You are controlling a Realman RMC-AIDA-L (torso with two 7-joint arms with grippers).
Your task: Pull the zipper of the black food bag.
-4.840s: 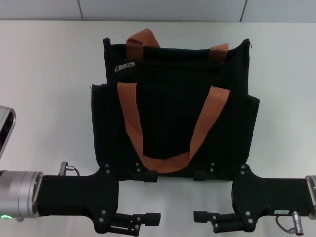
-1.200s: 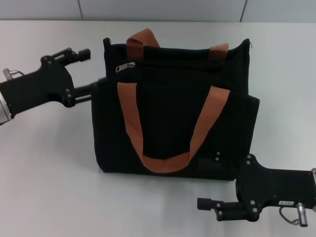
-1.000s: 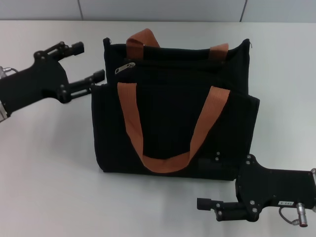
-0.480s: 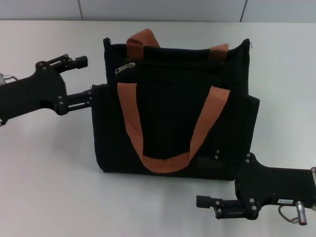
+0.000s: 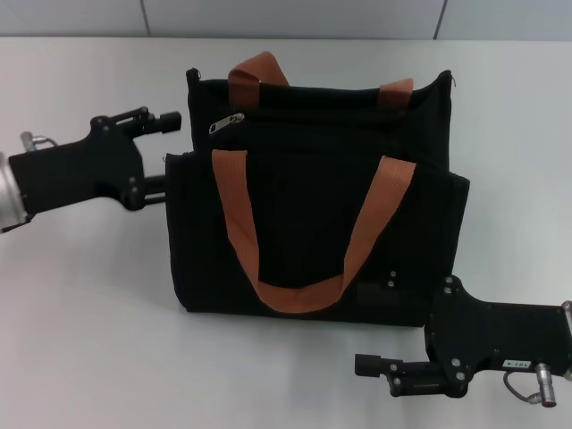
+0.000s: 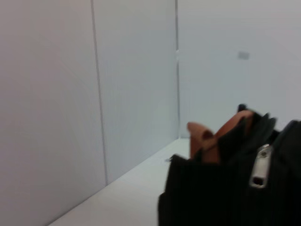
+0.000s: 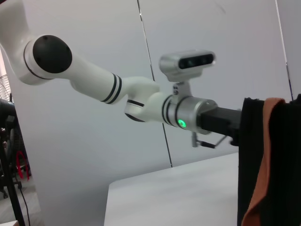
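Our left hand has moved closer to the bag, fingers open. We are reaching; next, pinch the zipper. Right hand waits, open.

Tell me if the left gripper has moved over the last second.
Yes. The left gripper has shifted rightward and slightly down, nearing the black food bag's left edge.

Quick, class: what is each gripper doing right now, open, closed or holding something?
Left gripper: open, empty, beside the black food bag.
Right gripper: open, empty, near the bag's front.
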